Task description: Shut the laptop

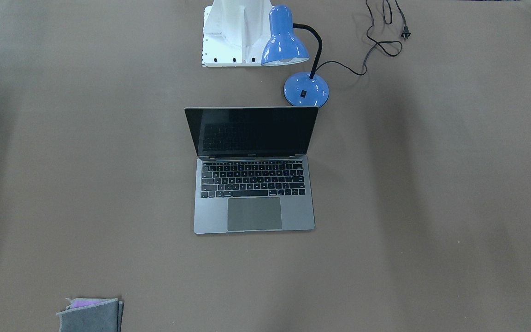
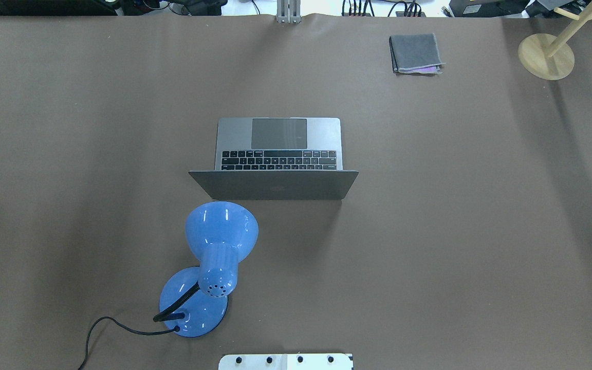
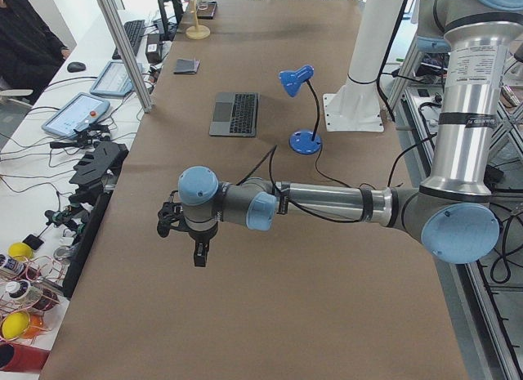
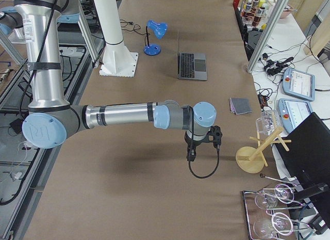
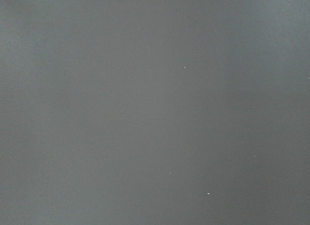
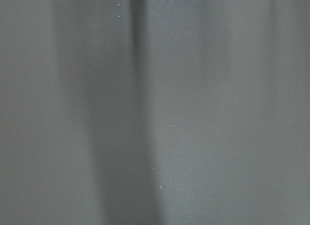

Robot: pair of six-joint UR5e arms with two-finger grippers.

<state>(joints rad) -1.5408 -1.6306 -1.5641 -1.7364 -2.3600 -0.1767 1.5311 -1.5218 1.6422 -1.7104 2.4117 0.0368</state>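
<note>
The laptop [image 2: 278,154] is found open at the middle of the table [image 2: 481,231], well apart from both arms. Its hinge line is laid across the table, from the robot's left to its right. The lid's back is turned toward the robot's base, and the keyboard and trackpad are turned toward the far, operators' side. The lid is held a little past upright, so the dark screen is seen only from the front-facing view.

The left gripper [image 3: 198,256] is hung high over bare table toward the left end. The right gripper [image 4: 191,154] is placed likewise toward the right end. The laptop is thus set between them, inward along the table from each. Neither is shown clearly nearer. Both grippers are caught by the side views alone, so it cannot be told whether their jaws are parted or closed. Only bare table covering is seen by the wrist cameras.

A blue desk lamp [image 2: 214,257] is stood just behind the lid, toward the robot's left. The right arm's path to the lid's top edge is therefore judged the freer. The lid would have to be pushed away from the robot and down onto the keyboard. A grey felt pouch [image 2: 415,53] is left far off to the right.
</note>
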